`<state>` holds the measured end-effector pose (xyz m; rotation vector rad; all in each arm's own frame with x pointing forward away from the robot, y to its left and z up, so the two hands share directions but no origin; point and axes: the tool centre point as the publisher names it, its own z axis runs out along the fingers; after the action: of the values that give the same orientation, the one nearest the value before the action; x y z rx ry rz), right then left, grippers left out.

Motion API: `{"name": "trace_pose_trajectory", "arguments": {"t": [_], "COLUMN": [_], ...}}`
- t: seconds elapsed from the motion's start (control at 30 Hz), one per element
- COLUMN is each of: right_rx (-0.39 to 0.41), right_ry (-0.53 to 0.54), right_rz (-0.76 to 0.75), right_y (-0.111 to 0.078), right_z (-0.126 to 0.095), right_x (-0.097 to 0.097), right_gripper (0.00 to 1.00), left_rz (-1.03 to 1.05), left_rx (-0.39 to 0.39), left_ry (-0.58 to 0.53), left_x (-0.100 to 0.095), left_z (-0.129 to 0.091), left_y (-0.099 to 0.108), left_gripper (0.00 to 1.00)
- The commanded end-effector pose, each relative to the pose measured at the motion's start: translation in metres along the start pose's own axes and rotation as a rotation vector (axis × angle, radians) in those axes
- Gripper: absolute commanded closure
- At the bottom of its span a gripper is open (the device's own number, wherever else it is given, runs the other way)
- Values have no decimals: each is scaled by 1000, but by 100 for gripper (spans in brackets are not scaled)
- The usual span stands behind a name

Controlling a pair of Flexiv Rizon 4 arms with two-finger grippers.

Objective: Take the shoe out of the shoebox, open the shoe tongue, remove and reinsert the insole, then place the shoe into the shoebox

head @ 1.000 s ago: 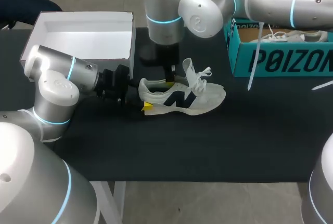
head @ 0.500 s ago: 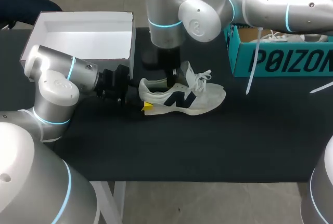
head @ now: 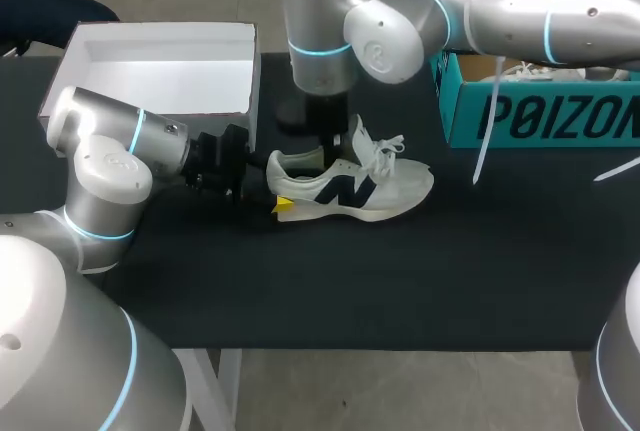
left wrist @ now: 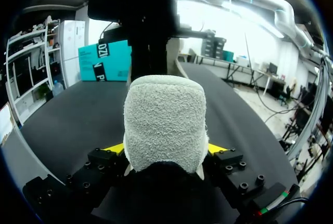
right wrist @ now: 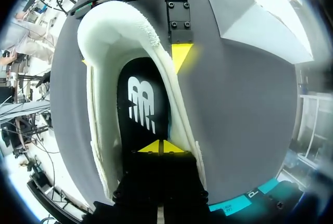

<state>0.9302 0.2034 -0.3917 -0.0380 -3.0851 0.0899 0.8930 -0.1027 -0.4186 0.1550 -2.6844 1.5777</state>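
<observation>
The shoe (head: 385, 191) stands upright on the black desk (head: 400, 281), out of the teal shoebox (head: 540, 116) that stands at the far right, toe pointing toward that box. The left claw (left wrist: 165, 148) grips the heel from both sides, a yellow tip pressed against each flank of the fuzzy heel collar. The right arm comes down from above, and its right claw (right wrist: 158, 147) sits inside the shoe's opening, tips drawn tight together just over the dark insole (right wrist: 143, 104); I cannot tell whether they pinch any of it. An open white box (head: 150, 76) rests at the desk's far left corner, just behind the left arm.
</observation>
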Motion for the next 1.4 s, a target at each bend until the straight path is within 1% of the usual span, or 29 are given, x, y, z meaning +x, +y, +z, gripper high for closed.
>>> {"name": "trace_pose_trajectory", "arguments": {"t": [0.03, 0.07, 0.17, 0.2, 0.3, 0.43, 0.6, 0.7, 0.77, 0.97, 1.17, 1.27, 1.4], "right_rx": [-7, -8, -8, -7, -6, -5, -6, -3, -3, -10, -16, -14, -15], "right_ry": [11, 11, 15, 15, 24, 41, 49, 61, 70, 81, 94, 106, 119], "right_rz": [12, 13, 14, 14, 16, 21, 19, 13, 12, 6, 21, 18, 17], "right_y": [-1, -1, -2, -3, -3, -2, 0, 2, 3, 8, 8, 10, 11], "right_z": [0, 0, 1, 1, 5, 11, 13, 17, 19, 21, 24, 27, 33], "right_x": [-7, -8, -8, -8, -7, -2, 1, 1, 2, 1, -2, 1, 5], "right_gripper": [100, 100, 88, 86, 86, 83, 83, 76, 74, 69, 64, 61, 60], "left_rz": [0, 0, 0, 0, 0, 0, 0, 0, 0, 0, 0, 0, 0], "left_rx": [-3, -3, -3, -3, -3, -3, -3, -3, -3, -3, -3, -3, -3], "left_ry": [1, 1, 1, 1, 1, 1, 1, 1, 1, 1, 1, 1, 1], "left_x": [0, 0, 0, 0, 0, 0, 0, 0, 0, 0, 0, 0, 0], "left_z": [1, 1, 1, 1, 1, 1, 1, 1, 1, 1, 1, 1, 1], "left_y": [0, 0, 0, 0, 0, 0, 0, 0, 0, 0, 0, 0, 0], "left_gripper": [100, 100, 100, 100, 100, 100, 100, 100, 100, 100, 100, 100, 100]}}
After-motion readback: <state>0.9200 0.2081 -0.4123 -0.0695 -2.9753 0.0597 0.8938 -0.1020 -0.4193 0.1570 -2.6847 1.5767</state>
